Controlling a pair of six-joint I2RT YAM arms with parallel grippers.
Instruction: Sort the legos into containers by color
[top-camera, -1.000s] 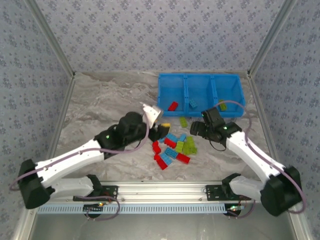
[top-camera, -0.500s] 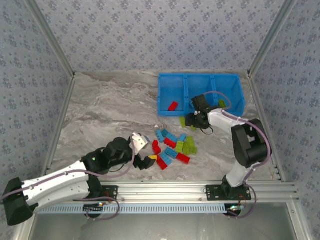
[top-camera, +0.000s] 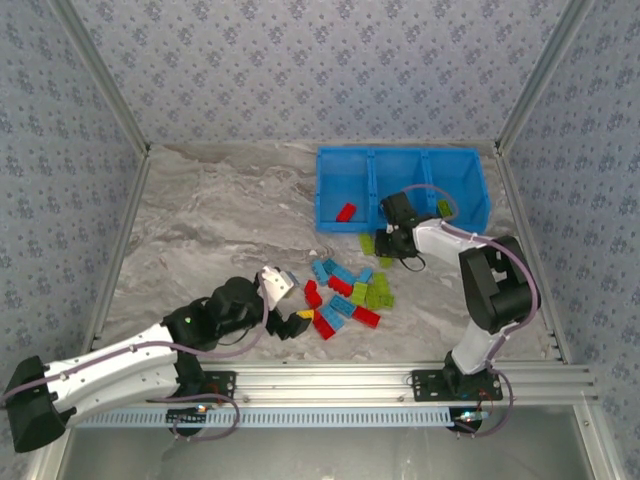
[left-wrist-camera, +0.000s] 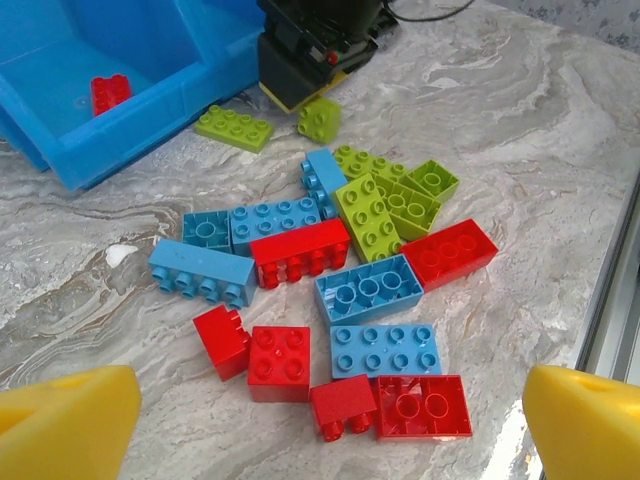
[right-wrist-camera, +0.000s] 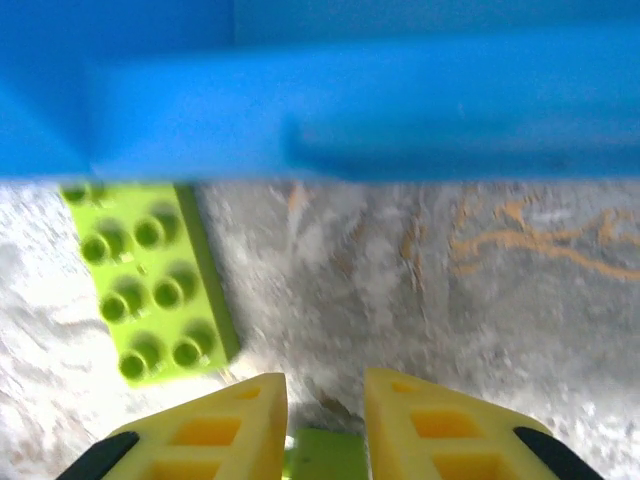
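Right tool (right-wrist-camera: 325, 402) is about to pinch a small lime lego (right-wrist-camera: 322, 456) on the table (top-camera: 220, 210) by the bin (top-camera: 400, 158) front wall (lift next, we reckon). Left tool (top-camera: 292, 322) has spread wide, empty, over the loose pile (left-wrist-camera: 340, 270).

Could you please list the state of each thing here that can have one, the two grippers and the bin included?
Left gripper, open, holding nothing.
Right gripper, part open at small green brick.
Blue bin, upright, open-topped, red brick in its left compartment.
Long green brick, flat on table, studs up, beside the bin wall.
Brick pile, loose on table, unsorted.
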